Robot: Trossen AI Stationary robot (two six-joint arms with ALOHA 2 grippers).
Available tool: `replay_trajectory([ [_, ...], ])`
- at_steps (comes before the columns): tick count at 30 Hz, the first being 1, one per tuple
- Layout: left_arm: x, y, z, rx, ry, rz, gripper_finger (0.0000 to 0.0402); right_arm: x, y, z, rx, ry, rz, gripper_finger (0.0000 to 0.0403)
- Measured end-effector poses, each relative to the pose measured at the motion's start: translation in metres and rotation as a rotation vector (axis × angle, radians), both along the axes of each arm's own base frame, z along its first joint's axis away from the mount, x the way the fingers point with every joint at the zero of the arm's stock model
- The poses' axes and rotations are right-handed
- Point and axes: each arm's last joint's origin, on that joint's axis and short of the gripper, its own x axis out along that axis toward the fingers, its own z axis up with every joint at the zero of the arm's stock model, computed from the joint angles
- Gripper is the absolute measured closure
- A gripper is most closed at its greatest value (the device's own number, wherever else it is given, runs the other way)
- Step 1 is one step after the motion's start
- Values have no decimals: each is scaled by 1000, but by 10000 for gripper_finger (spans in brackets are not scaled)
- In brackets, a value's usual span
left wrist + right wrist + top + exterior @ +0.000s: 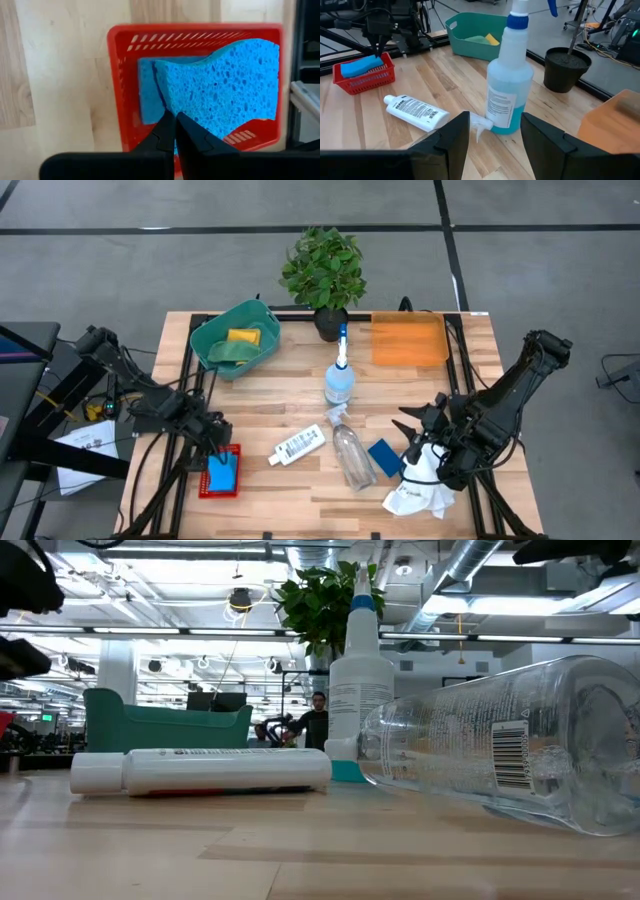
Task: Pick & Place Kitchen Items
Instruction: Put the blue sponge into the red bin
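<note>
The left gripper [218, 448] sits at the lower left of the high view, over a red basket [203, 483] on the counter [290, 395]. Its fingers are pressed together on the edge of a blue sponge; in the left wrist view they hold it tilted over the red basket [120, 60], with a second blue piece flat under it.

The right gripper [420, 430] is at the lower right of the high view, its fingers apart and empty. In the right wrist view the two dark fingers [452, 137] frame the upright spray bottle [509, 82], which stands farther off with blue liquid in its lower part.

In the high view that upright spray bottle [340, 380] stands at centre. Just below it a clear bottle [352, 452] lies on its side, with the white bottle [298, 445] lying to its left and a dark blue sponge [385, 457] to its right. The cloth [420, 492] lies crumpled at the lower right, partly under the right arm.

At the upper left a teal bin [205, 340] holds a yellow sponge [243, 336] and a green sponge [228, 353]. An orange tray [408, 340] lies at the upper right, and the plant [323, 268] stands between bin and tray at the counter's far edge.
</note>
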Motion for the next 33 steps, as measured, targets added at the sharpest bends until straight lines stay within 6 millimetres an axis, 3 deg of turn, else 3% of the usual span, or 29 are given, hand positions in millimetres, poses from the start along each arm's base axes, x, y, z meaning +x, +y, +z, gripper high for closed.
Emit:
replay_trajectory([
  [27,5,-4,-25,32,59,-3,401,0,0,0,-11,-3,0,232],
  [33,5,-4,-25,30,57,-2,385,0,0,0,-12,-2,0,232],
])
